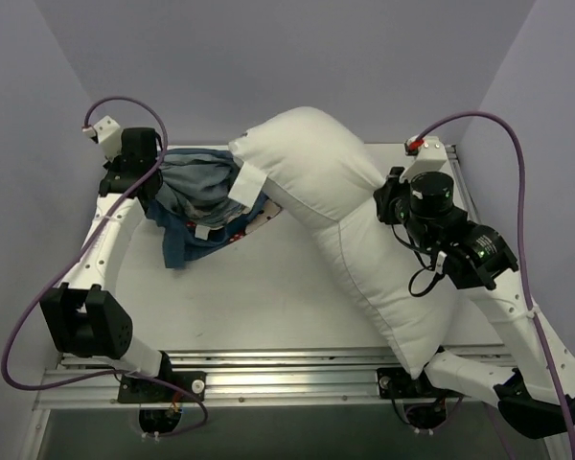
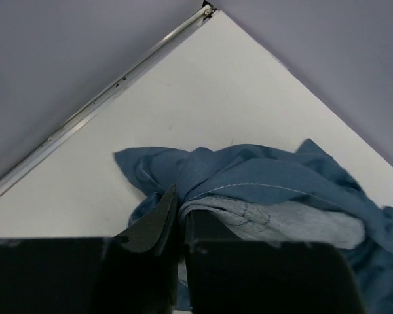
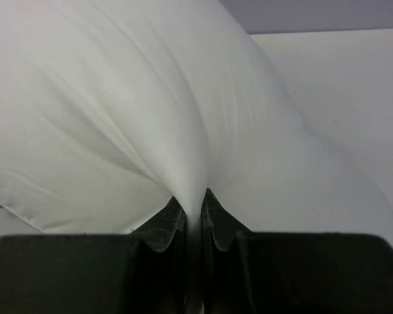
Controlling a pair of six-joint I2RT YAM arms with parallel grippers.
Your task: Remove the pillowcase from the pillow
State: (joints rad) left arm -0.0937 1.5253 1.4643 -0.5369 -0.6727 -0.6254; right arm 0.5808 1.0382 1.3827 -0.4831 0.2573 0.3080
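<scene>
The white pillow (image 1: 335,211) lies bent across the table from back centre to the near right edge, with a small white tag (image 1: 250,181) at its far left corner. The blue pillowcase (image 1: 196,206) is bunched at the back left, fully off the pillow apart from touching its corner. My left gripper (image 1: 151,182) is shut on a fold of the pillowcase (image 2: 249,183), as the left wrist view (image 2: 179,209) shows. My right gripper (image 1: 388,203) is shut on a pinch of the pillow (image 3: 150,118), seen between its jaws in the right wrist view (image 3: 193,206).
The white tabletop (image 1: 259,287) has a metal rail (image 1: 268,369) along its near edge and another rail (image 2: 118,85) at the back left. Lilac walls (image 1: 297,57) close in the back and sides. Purple cables (image 1: 498,134) loop above both arms.
</scene>
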